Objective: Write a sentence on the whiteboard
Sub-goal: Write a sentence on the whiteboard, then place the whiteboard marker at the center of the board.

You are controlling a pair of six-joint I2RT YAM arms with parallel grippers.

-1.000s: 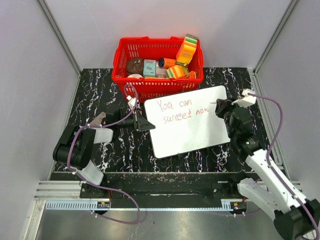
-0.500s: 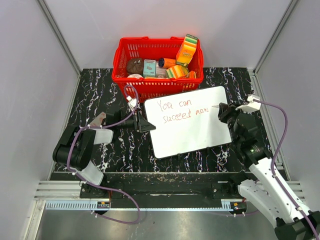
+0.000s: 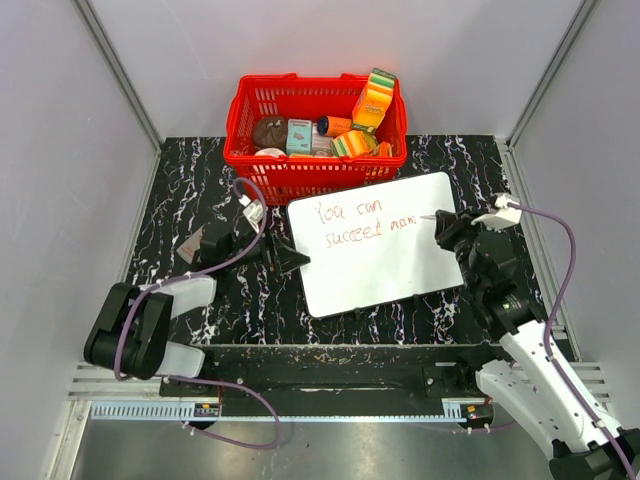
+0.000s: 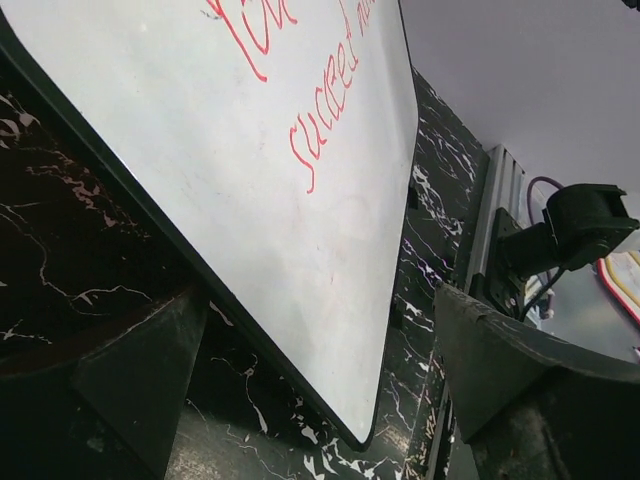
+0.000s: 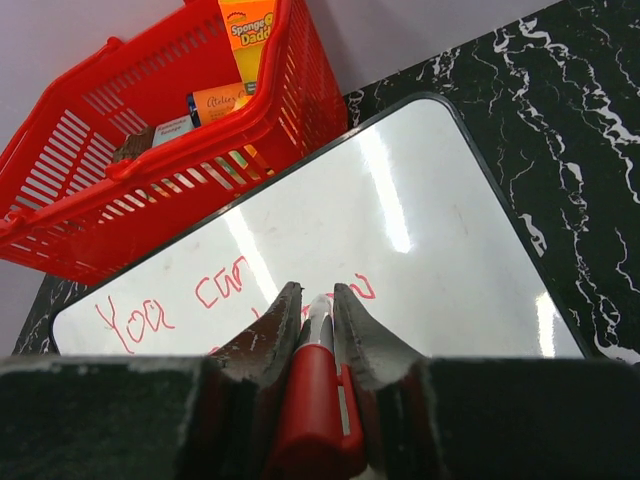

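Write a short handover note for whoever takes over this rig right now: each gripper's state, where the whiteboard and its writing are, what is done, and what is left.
Left gripper: open, jaws wide at the left edge of the whiteboard, not clamping it.
Right gripper: shut on a red marker, tip pointing at the end of the second line; contact cannot be told.
The whiteboard is propped up at a slant on the table, just in front of the red basket.
Done: the sentence reads "You can succeed man" in two red lines.
Left: probably only to lift the marker clear.
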